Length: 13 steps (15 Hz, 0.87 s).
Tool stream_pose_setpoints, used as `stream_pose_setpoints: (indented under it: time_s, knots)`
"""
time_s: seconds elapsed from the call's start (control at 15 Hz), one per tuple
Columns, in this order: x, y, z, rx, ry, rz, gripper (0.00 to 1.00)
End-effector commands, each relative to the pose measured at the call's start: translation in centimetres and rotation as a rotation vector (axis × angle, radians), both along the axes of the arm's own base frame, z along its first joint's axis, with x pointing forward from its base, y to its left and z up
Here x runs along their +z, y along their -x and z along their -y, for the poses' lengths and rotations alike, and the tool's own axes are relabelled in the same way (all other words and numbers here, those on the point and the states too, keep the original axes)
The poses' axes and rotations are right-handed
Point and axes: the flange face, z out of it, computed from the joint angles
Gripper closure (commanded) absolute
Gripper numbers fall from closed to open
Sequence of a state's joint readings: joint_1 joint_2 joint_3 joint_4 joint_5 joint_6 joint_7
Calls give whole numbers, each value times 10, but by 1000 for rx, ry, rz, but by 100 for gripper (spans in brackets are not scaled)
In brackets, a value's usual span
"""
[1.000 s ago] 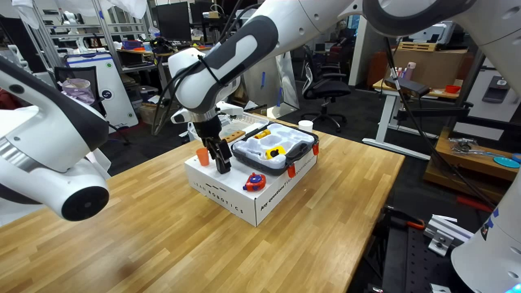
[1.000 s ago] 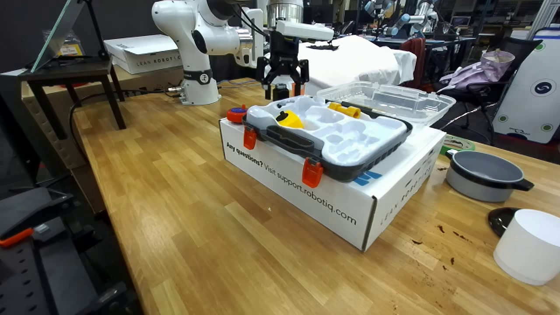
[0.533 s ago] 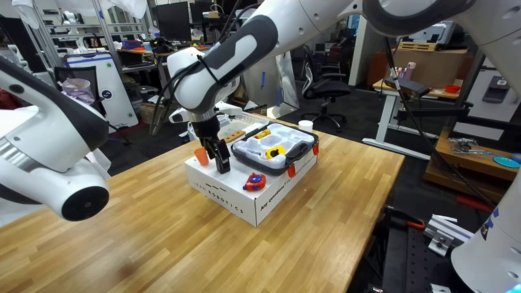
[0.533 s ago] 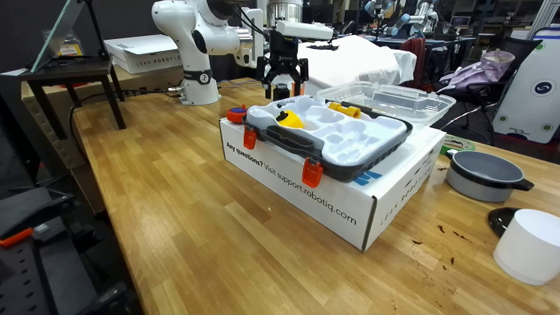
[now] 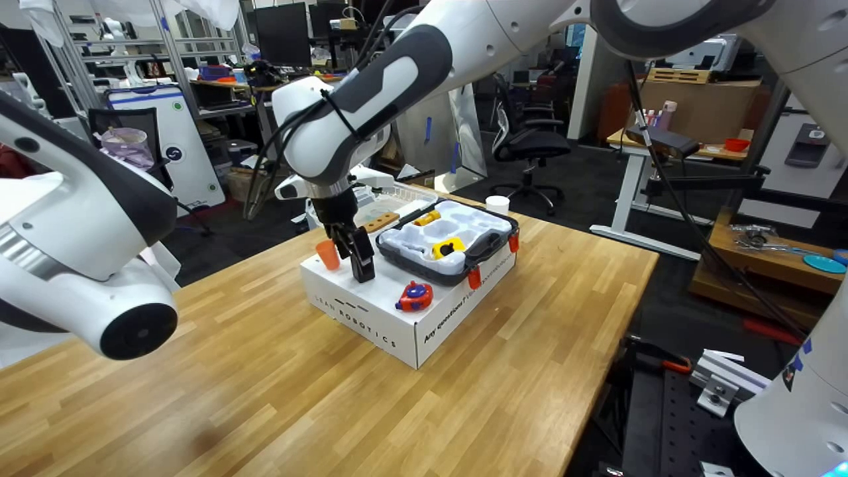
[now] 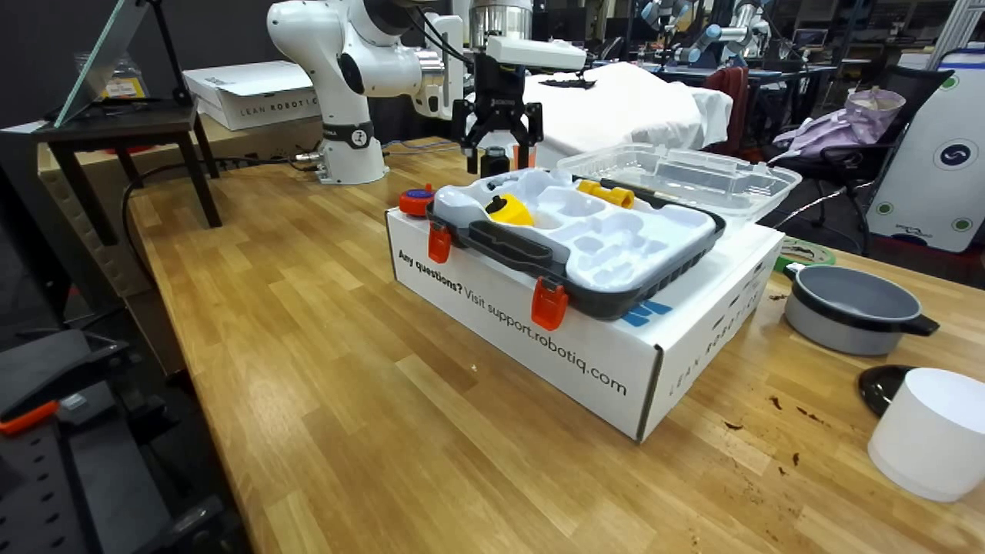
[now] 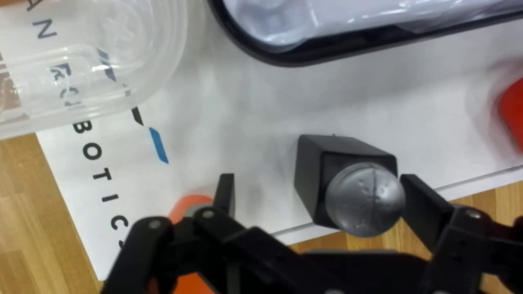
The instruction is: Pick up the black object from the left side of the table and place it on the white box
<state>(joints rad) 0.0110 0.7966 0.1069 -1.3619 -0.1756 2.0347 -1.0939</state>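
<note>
Black block, upright on white box, atop table

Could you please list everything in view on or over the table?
white box: 1, white, on the table
black object: 1, black, on white box
open case: 1, dark grey, on white box
yellow pieces: 2, yellow, in open case
red item: 1, red and blue, on white box
orange cup: 1, orange, on white box
clear container: 1, colourless, beside open case
wooden strip: 1, brown, beside open case
pan: 1, grey, beside white box
tape roll: 1, green, near pan
white cup: 1, white, near pan
disc: 1, black, beside white cup
brown flecks: several, brown, near pan
second arm: 1, white, on table
robot arm: 1, white, over table
gripper: 1, black, open around black object
</note>
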Motion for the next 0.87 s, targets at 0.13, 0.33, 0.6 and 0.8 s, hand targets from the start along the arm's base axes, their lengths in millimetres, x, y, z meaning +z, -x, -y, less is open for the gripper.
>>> stream_pose_setpoints:
  time_s: [0.13,0.33,0.6,0.8]
  knots:
    - [5,-1,0,7,-2,49,0]
    - [6,-3,0,-1,-5,79,0]
    - [1,-4,0,-14,-14,40,0]
    - [0,-3,-1,-15,-15,33,0]
